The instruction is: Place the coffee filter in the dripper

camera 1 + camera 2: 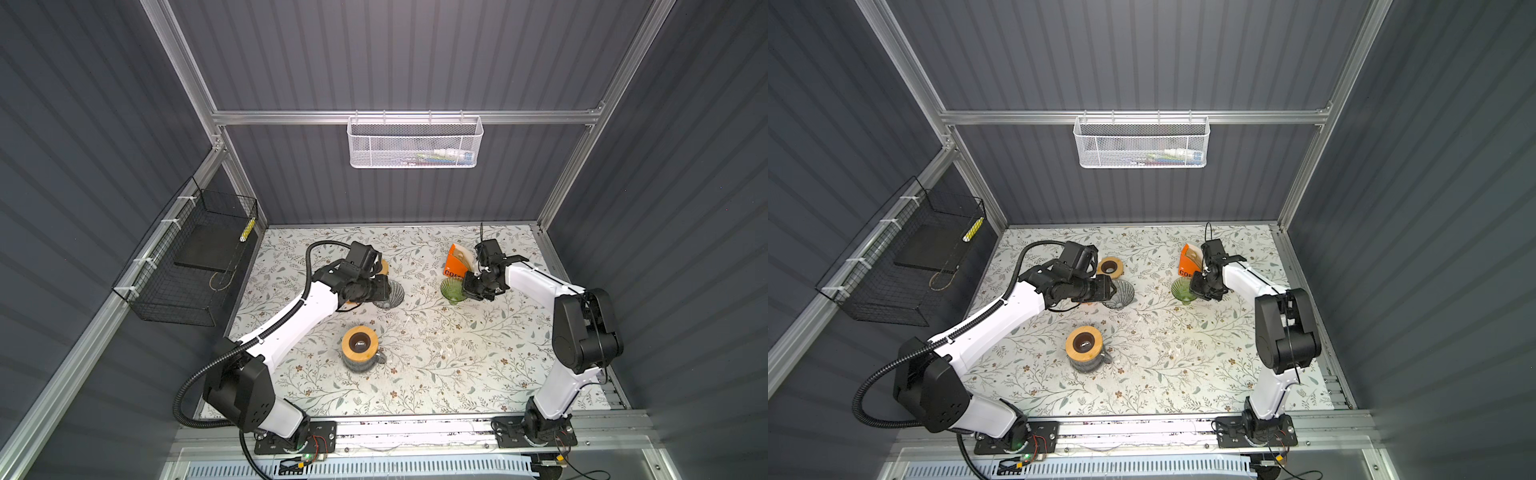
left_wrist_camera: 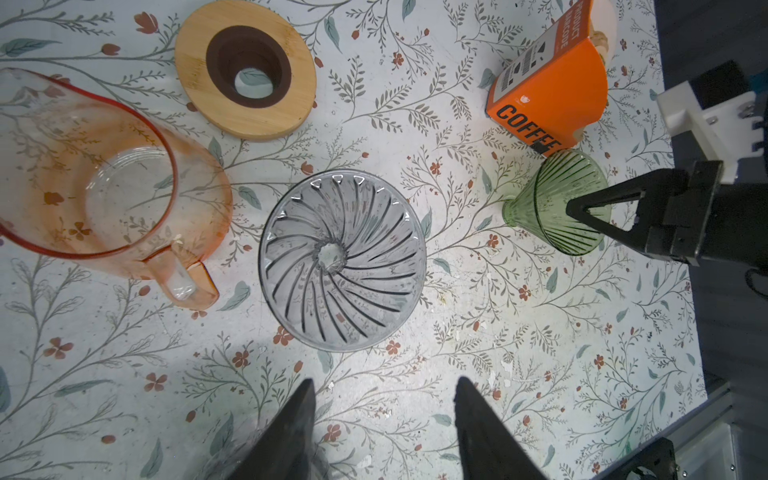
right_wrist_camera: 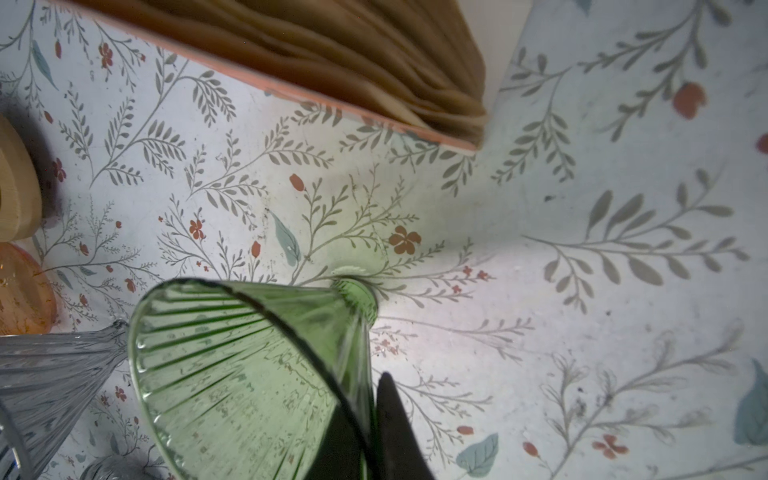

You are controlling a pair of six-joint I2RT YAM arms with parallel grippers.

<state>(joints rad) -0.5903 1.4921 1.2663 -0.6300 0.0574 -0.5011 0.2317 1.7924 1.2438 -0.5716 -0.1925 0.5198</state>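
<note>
Right gripper [image 3: 368, 401] is clamping the wall of the green dripper [image 3: 232, 374], lower centre; I'm seeing its inner finger partly through glass. Left gripper [image 2: 385, 380] is hanging open, empty.

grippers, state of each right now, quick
left gripper: open, holding nothing, above the grey dripper.
right gripper: closed on the wall of the green dripper.

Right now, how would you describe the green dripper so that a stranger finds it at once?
Look at the far right of the flowered table, where the orange coffee box stands. In front of it is the green dripper, its wall pinched by the right gripper. Its neighbour is a grey dripper; only this one is green.
</note>
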